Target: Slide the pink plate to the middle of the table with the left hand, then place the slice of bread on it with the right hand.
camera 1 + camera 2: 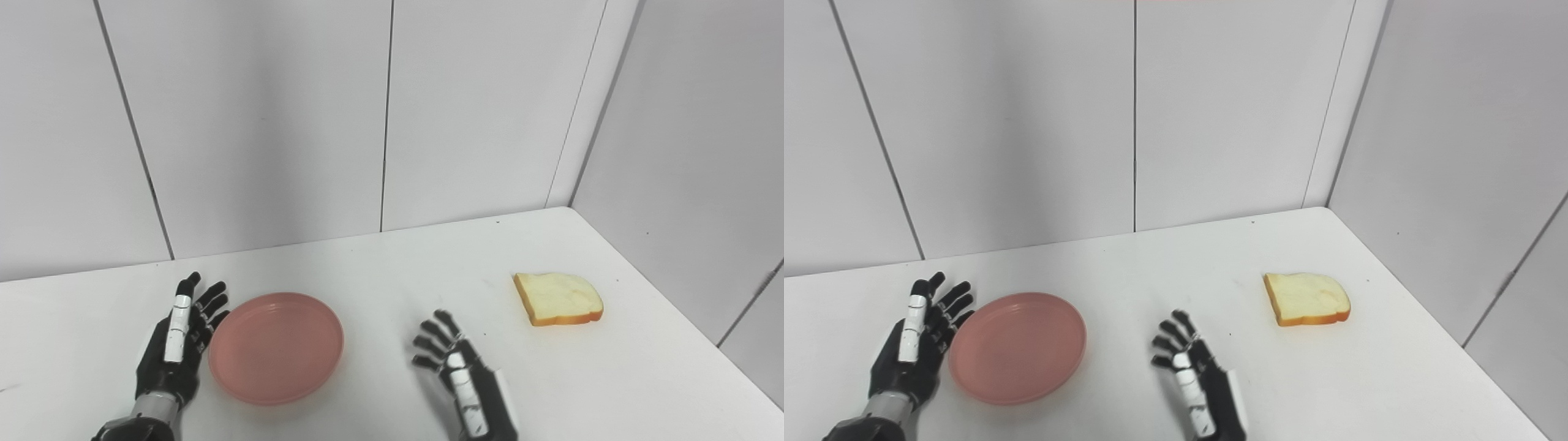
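Note:
The pink plate (275,347) lies flat on the white table (380,269), left of its middle. My left hand (179,340) is open, fingers apart and stretched forward, right beside the plate's left rim; whether it touches the rim I cannot tell. The slice of bread (558,298) lies flat on the table at the right, apart from the plate. My right hand (460,373) is open and empty, fingers spread, between the plate and the bread and nearer to me than the bread.
White wall panels (392,122) close the table at the back and on the right (692,184). The table's right edge (674,306) runs diagonally just past the bread.

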Motion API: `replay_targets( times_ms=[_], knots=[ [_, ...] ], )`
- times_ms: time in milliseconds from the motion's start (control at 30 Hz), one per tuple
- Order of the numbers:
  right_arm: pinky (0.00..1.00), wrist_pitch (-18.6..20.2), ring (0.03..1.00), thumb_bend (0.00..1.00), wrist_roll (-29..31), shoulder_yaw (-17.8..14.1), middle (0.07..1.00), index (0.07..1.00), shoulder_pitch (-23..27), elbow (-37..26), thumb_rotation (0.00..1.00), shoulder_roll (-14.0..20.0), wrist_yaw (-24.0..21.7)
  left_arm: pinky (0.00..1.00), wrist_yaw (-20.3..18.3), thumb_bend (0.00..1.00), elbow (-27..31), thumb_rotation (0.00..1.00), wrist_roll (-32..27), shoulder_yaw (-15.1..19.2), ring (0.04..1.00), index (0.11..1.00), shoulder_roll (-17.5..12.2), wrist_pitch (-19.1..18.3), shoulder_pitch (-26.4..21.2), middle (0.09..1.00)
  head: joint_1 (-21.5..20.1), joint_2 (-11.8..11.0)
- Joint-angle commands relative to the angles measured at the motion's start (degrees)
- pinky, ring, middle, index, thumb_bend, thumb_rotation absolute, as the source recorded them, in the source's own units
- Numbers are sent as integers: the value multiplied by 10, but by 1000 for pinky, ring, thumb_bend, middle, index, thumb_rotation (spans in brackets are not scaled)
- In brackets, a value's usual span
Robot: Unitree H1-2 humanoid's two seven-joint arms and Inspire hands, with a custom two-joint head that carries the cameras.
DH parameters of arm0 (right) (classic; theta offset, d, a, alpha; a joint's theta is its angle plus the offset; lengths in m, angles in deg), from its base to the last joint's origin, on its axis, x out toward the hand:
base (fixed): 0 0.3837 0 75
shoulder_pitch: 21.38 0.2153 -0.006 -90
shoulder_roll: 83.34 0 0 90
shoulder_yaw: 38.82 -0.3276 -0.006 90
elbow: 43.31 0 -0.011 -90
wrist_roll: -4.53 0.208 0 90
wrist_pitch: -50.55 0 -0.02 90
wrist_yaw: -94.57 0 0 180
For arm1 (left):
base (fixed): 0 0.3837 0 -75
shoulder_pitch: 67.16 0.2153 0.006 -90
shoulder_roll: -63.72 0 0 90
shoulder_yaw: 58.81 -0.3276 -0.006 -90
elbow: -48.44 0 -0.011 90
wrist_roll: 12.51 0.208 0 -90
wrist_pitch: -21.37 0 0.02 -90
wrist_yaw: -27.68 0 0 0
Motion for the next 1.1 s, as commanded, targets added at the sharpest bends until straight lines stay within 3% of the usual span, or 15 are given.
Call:
replay_targets(
  times_ms=[0,100,200,400,633,900,1067],
  knots=[
    [747,29,837,923,7,-23,879,913,11,-33,816,41,-6,846,-1,872,-1,865,0,-4,892,967,0,1,-14,870,0,-1],
    [766,48,854,951,3,-59,892,932,38,-33,812,104,-22,850,-1,877,-3,860,-2,-4,893,966,2,0,-14,870,0,-1],
    [775,26,857,989,-16,-89,892,983,62,-6,818,158,-24,853,-2,883,-8,856,-4,-3,897,968,4,1,-14,870,2,-3],
    [788,39,860,1000,-46,-120,884,994,98,6,747,230,-30,863,-3,871,-15,857,-4,-2,900,966,4,4,-19,867,-1,-5],
    [867,17,874,1000,-75,-159,907,1000,138,66,842,330,-51,854,-2,879,-20,875,-9,1,892,968,10,2,-25,857,2,-8],
    [857,6,889,1000,-112,-154,908,966,169,142,829,410,-70,856,-4,861,-16,880,-7,0,897,967,14,3,-23,864,6,-8],
    [886,-23,926,1000,-162,-121,927,964,195,214,831,467,-96,858,-8,859,-16,875,-8,1,898,967,11,3,-22,866,4,-6]
  ],
)
